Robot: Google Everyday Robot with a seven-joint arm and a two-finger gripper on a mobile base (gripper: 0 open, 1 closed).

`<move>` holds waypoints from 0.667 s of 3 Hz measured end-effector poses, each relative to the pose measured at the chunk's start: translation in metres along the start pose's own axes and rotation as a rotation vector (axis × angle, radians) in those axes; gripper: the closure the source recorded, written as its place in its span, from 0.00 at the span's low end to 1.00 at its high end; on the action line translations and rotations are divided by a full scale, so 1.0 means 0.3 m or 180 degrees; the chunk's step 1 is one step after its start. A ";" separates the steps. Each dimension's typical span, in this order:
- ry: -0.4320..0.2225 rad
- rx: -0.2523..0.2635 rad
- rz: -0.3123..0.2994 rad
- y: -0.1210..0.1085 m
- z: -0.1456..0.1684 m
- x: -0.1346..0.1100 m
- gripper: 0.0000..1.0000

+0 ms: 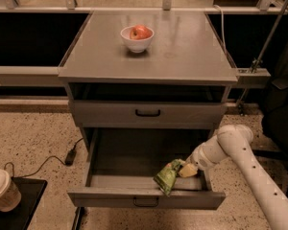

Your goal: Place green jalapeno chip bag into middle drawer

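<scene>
Your gripper (185, 170), jaws clamped on the bag (166, 177), hangs over the drawer (134, 152) front-right: lower gently, then release.

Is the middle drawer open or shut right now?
Shut: the middle drawer is the one pulled out, its floor showing, with the gripper holding the green jalapeno chip bag over its front right.

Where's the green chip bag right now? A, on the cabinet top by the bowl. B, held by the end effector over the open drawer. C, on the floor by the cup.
B: the chip bag hangs from the end effector over the front right of the open drawer.
</scene>
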State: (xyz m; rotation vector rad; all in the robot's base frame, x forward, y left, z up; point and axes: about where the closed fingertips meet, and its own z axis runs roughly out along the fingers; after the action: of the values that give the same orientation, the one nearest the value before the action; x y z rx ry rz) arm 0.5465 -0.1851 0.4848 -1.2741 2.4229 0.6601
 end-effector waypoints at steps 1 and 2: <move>-0.0029 0.0048 0.0065 -0.039 0.035 0.007 1.00; -0.0083 0.0270 0.0230 -0.159 0.119 -0.023 1.00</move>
State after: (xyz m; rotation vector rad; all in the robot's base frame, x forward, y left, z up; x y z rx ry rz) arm 0.5926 -0.1847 0.4462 -1.1429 2.4580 0.5825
